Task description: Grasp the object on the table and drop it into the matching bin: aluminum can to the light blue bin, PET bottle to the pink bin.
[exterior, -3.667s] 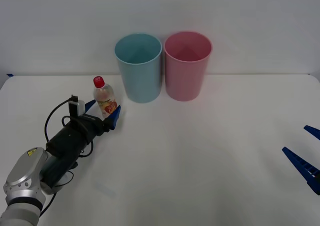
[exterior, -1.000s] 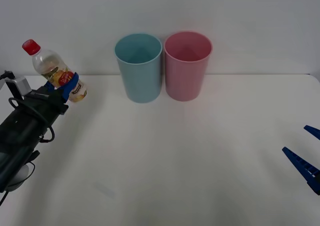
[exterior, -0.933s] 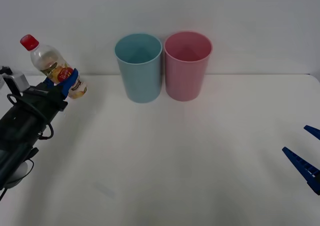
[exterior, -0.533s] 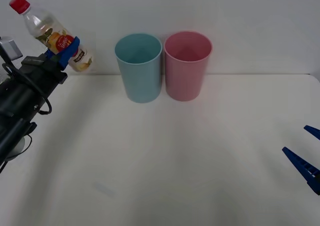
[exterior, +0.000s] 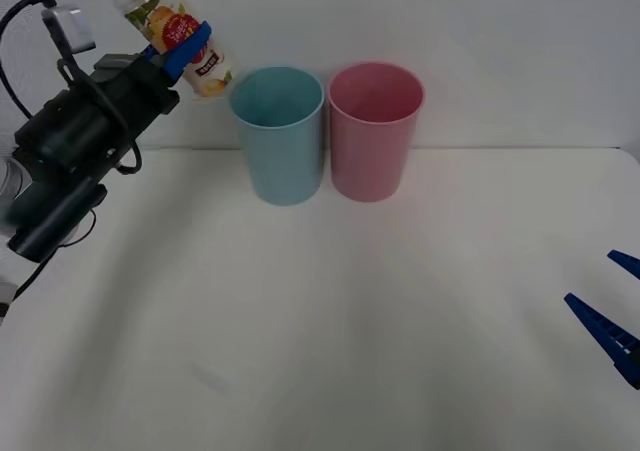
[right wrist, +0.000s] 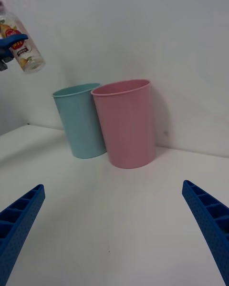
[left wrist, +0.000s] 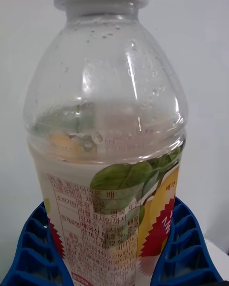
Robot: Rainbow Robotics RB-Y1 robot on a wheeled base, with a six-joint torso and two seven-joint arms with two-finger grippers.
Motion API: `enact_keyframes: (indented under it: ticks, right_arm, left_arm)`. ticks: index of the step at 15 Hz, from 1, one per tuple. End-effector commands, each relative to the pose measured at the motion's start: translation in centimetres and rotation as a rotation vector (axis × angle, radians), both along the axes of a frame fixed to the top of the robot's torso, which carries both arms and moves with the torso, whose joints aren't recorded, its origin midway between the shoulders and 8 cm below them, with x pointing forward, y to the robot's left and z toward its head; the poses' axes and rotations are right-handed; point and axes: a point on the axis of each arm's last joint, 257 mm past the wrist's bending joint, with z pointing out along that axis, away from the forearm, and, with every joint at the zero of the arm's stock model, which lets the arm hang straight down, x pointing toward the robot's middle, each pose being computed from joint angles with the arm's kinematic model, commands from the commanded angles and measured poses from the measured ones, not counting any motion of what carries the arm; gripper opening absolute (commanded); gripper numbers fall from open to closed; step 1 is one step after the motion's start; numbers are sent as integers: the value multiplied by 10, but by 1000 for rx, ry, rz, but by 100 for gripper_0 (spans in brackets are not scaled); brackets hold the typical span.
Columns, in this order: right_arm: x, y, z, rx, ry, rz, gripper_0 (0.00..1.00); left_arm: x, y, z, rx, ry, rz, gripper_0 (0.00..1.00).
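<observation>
While left pincer (exterior: 188, 48) clamps PET bottle (exterior: 185, 38) aloft, right pincer (exterior: 612, 311) apart.

PET bottle (exterior: 180, 36) in left gripper (exterior: 185, 51), above-left of light blue bin (exterior: 277, 134) | pink bin (exterior: 375, 131) just right

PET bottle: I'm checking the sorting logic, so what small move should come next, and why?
Probably carry it farther toward the robot's right, past the light blue bin, before releasing. The left gripper holds the PET bottle tilted in the air just left of that bin, while the pink bin it belongs in stands beyond. The right gripper waits open.
</observation>
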Motion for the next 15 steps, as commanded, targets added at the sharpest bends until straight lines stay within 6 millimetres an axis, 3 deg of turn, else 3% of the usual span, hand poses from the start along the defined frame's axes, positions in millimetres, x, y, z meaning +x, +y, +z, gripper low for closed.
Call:
enact_keyframes:
  ticks: [1, 7, 15]
  right_arm:
    - [0, 0, 0, 0, 0, 0, 100]
    - [0, 0, 0, 0, 0, 0, 100]
    - [0, 0, 0, 0, 0, 0, 100]
  left_arm:
    - [18, -32, 5, 35, 8, -53, 0]
    - [62, -109, 7, 126, 9, -109, 0]
    - [100, -212, 3, 288, -14, -72, 0]
